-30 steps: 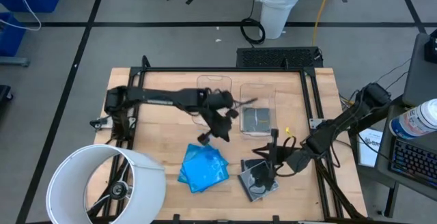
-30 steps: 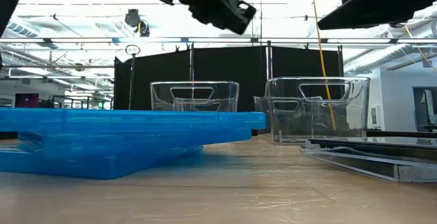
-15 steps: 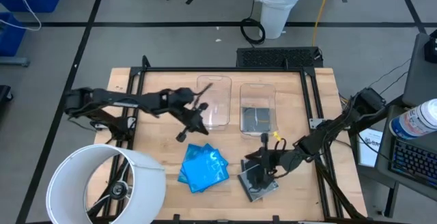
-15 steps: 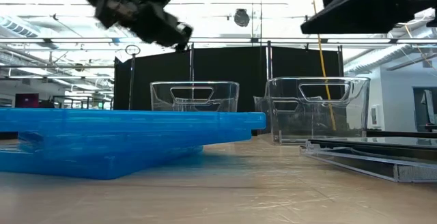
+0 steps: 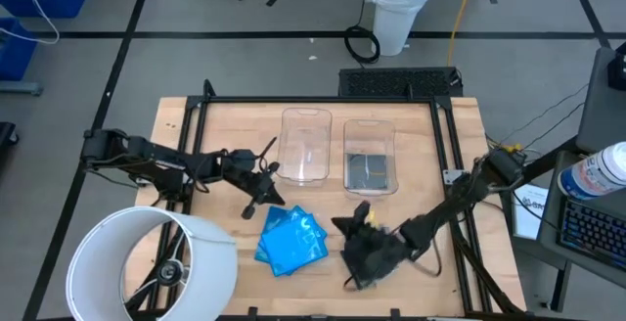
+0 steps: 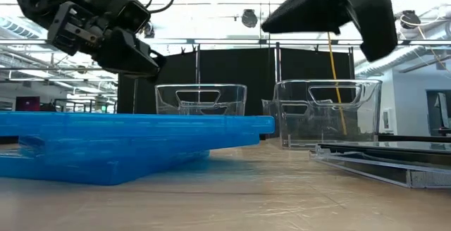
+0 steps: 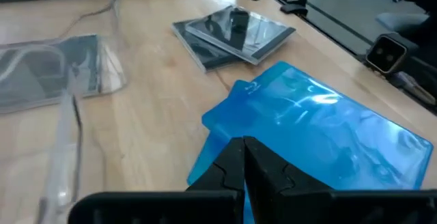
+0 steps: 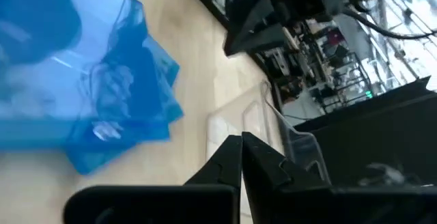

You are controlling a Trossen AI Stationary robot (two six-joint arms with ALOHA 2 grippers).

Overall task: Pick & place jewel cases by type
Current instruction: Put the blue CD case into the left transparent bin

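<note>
A fanned stack of bright blue jewel cases point(image 5: 291, 240) lies flat near the table's near edge, also seen in the low view point(image 6: 127, 139). Beside it, to the right, two dark smoky cases point(image 7: 232, 33) lie stacked; in the high view my right gripper mostly covers them. Another dark case point(image 5: 370, 171) lies in the right-hand clear bin. My left gripper point(image 5: 251, 206) is shut and hovers just left of the blue stack, holding nothing. My right gripper point(image 5: 344, 227) is shut and empty, above the dark cases and pointing toward the blue stack.
Two clear bins stand side by side at mid-table: the left bin point(image 5: 306, 145) with nothing in it, the right bin point(image 5: 370, 130) with a dark case. A black frame point(image 5: 323, 101) edges the table. A white lamp-like shade point(image 5: 147, 262) overhangs the near left corner.
My left gripper has swung from in front of the bins toward the table's left and come down, ending beside the blue stack. My right gripper has shifted left over the dark cases and turned toward the blue stack. No case has moved.
</note>
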